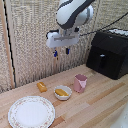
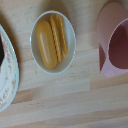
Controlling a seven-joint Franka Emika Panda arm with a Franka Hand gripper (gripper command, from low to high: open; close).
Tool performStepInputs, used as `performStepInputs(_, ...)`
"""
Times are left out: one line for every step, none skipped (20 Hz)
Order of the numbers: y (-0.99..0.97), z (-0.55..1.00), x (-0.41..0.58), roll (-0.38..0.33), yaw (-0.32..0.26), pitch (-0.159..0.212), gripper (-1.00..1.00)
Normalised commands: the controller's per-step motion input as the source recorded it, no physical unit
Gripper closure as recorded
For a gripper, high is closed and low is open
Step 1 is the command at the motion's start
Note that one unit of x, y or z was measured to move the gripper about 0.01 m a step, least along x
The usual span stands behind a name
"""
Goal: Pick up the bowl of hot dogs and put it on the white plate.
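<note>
The hot dog bowl (image 1: pixel 62 93) is a small round white bowl on the wooden table, holding yellow-orange hot dogs (image 1: pixel 61 92). In the wrist view the bowl (image 2: pixel 70 37) shows from above with the hot dogs (image 2: pixel 51 41) lying side by side in it. The white plate (image 1: pixel 31 111) with a speckled reddish rim lies toward the exterior view's left of the bowl; its rim shows in the wrist view (image 2: pixel 11 75). My gripper (image 1: pixel 61 51) hangs high above the bowl, blue-tipped fingers apart and empty. The fingers do not show in the wrist view.
A pink cup (image 1: pixel 80 83) stands just to the exterior view's right of the bowl and shows in the wrist view (image 2: pixel 114 42). An orange-brown block (image 1: pixel 42 87) lies behind the plate. A black appliance (image 1: pixel 109 52) stands at the back right. A woven screen forms the back wall.
</note>
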Motion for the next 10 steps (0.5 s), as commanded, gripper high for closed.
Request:
performStepInputs(-0.18, -0.47, -0.409, 0.000, 0.000, 0.021, -1.00)
performStepInputs(-0.27, -0.34, -0.243, 0.044, 0.060, 0.023, -1.00)
performStepInputs(-0.27, -0.34, -0.243, 0.044, 0.060, 0.023, -1.00)
performStepInputs(-0.25, -0.32, -0.283, 0.041, 0.060, 0.003, -1.00)
performStepInputs(-0.23, -0.31, -0.337, 0.038, 0.062, 0.000, -1.00)
performStepInputs(-0.22, -0.28, -0.383, 0.032, 0.057, 0.000, -1.00)
performStepInputs(-0.21, -0.27, -0.389, 0.031, 0.051, 0.000, -1.00)
performStepInputs(-0.21, -0.27, -0.380, 0.028, 0.047, 0.000, -1.00)
performStepInputs(-0.20, -0.27, -0.337, 0.026, 0.045, 0.000, -1.00)
performStepInputs(-0.21, -0.28, -0.291, 0.023, 0.045, 0.000, -1.00)
